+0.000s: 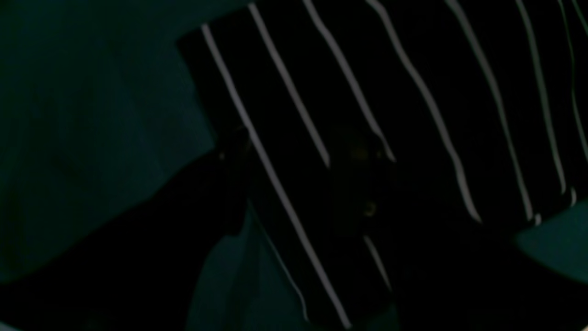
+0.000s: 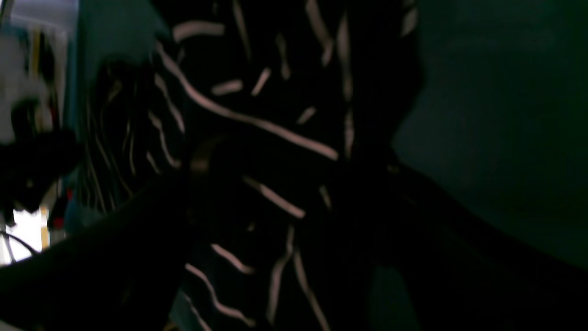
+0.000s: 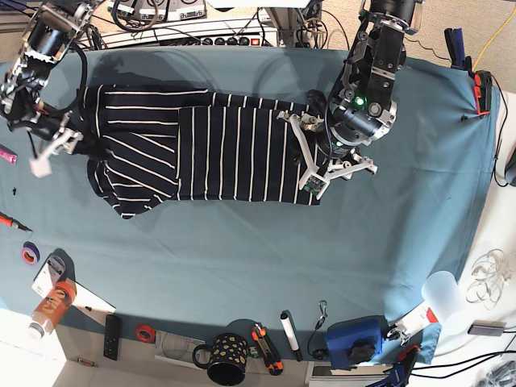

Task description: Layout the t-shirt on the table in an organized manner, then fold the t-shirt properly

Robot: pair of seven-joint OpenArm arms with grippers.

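Several tools (image 3: 266, 348) and mug (image 3: 223, 359) at table (image 3: 242, 258) edge

Striped t-shirt (image 3: 205, 149) spread across the teal table (image 3: 266, 258), an arm at each end.

The left gripper (image 3: 310, 153) stands open over the shirt's right edge; the right gripper (image 3: 52, 149) stands open at its crumpled left end. A black mug (image 3: 226, 360) sits near the table's front edge.

Base looks straight down; both wrist views, seemingly close, share the t-shirt (image 3: 201, 145).
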